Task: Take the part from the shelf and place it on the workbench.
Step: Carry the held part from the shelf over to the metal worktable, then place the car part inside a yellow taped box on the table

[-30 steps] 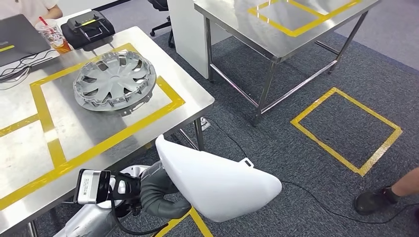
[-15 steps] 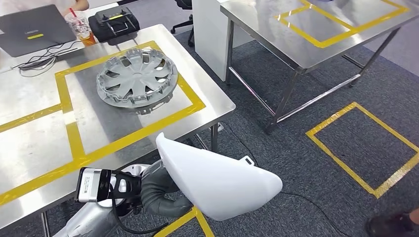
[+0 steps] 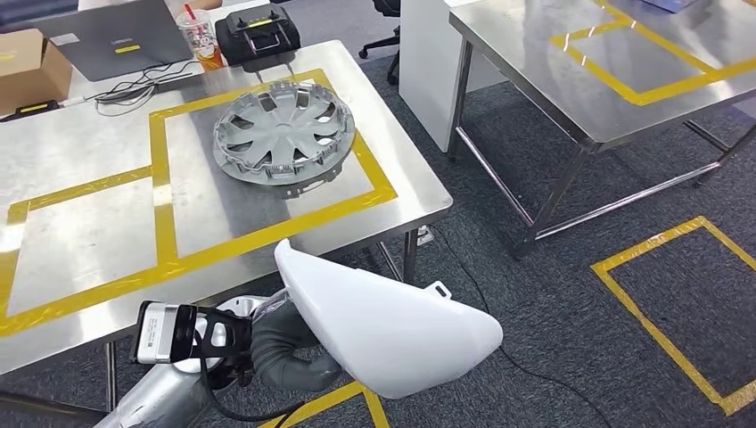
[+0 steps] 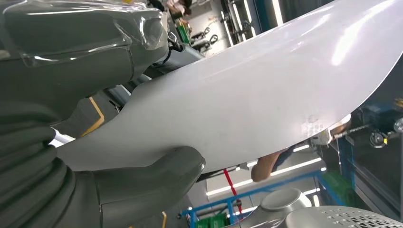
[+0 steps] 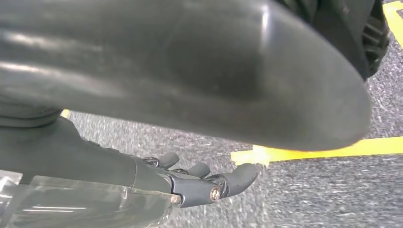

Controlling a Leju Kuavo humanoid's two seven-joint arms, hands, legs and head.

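Left hand point(image 3: 283, 343) grips a white curved part point(image 3: 388, 325) at lower centre; right hand point(image 5: 199, 183) hangs empty, fingers apart, over carpet point(image 5: 309, 190).

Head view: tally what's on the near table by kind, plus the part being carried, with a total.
Hubcap: 1
White part, held in the left robot hand: 1
Total: 2

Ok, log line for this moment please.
left robot hand: holds white part | right robot hand: empty, over carpet | workbench: hubcap inside tape
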